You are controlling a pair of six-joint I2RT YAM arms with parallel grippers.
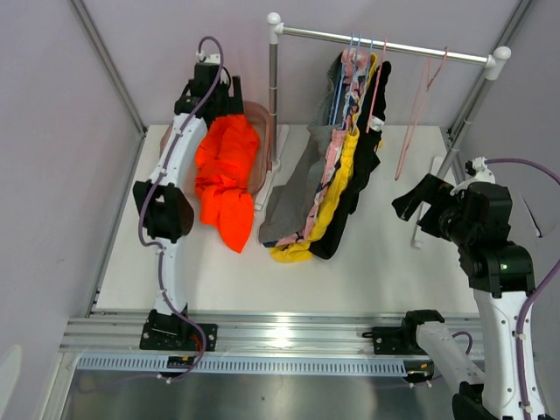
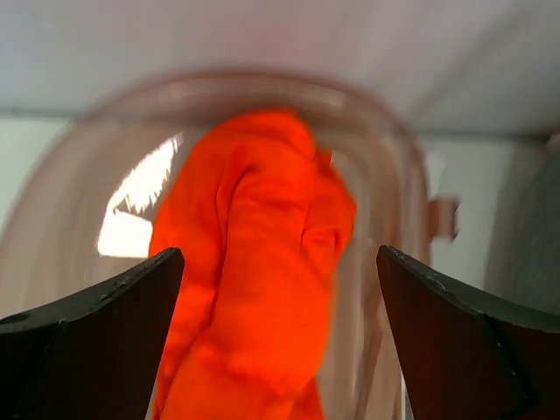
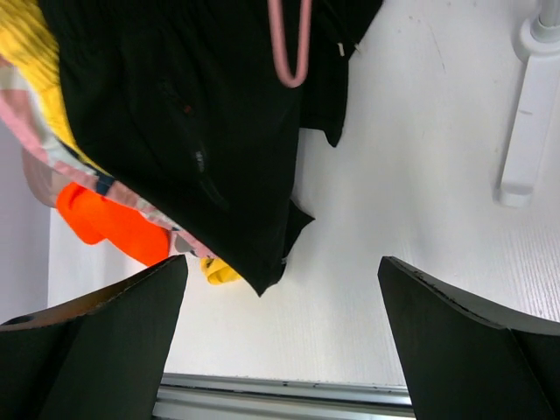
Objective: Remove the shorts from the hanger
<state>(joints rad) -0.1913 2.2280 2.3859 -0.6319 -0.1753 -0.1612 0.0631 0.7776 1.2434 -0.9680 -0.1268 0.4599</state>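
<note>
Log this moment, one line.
left gripper open above orange shorts in bin | right gripper open near black shorts | four shorts on rack

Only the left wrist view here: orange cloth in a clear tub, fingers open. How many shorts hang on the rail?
Observer: Four on the rail: grey shorts, pink patterned shorts, yellow shorts, black shorts.
Operator: Any bare hanger?
Observer: One pink hanger hangs bare, to the right of them.
Operator: And the right gripper?
Observer: The right gripper is open, holding nothing, to the right of the black shorts and apart from them.
</note>
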